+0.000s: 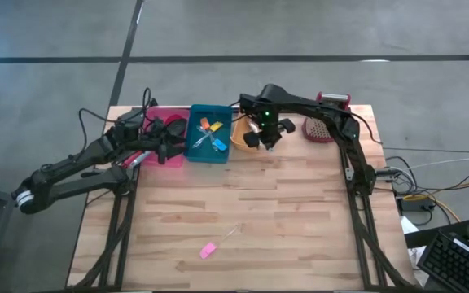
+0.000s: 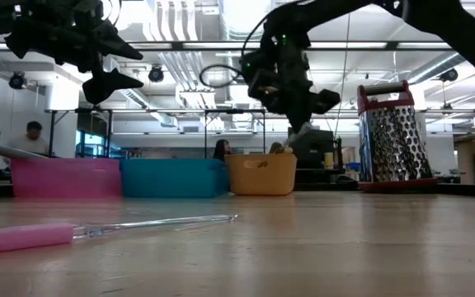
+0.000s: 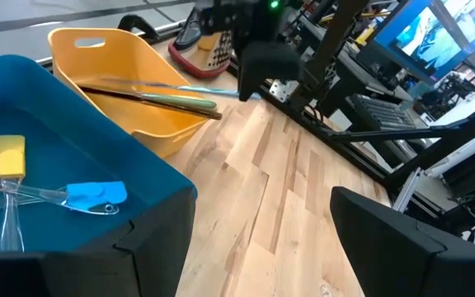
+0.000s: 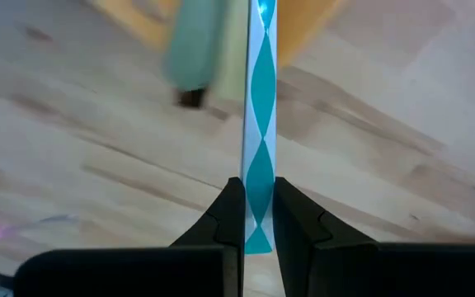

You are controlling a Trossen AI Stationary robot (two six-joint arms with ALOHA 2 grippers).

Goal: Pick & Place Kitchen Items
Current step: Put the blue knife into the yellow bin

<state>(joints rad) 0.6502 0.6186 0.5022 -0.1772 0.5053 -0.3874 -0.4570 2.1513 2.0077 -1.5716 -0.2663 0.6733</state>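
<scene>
My right gripper hangs beside the orange bin, shut on a thin utensil with a teal-and-white twisted handle. The utensil's far end reaches over the orange bin, where a green-handled tool lies. My left gripper stands open with nothing between its fingers, above the pink bin and the teal bin. The teal bin holds small tools with yellow and blue heads. A pink-headed tool lies flat on the table near the front. My right gripper pinches the twisted handle near its free end between its two fingers. The fingers come from above, pointing steeply down, and the handle runs on along them past their tips. The utensil is clear of the table and slants toward the orange bin.
A metal box grater stands at the back right. Dark utensils fill the pink bin, and a red handle sticks out of it. People show beyond the table.
</scene>
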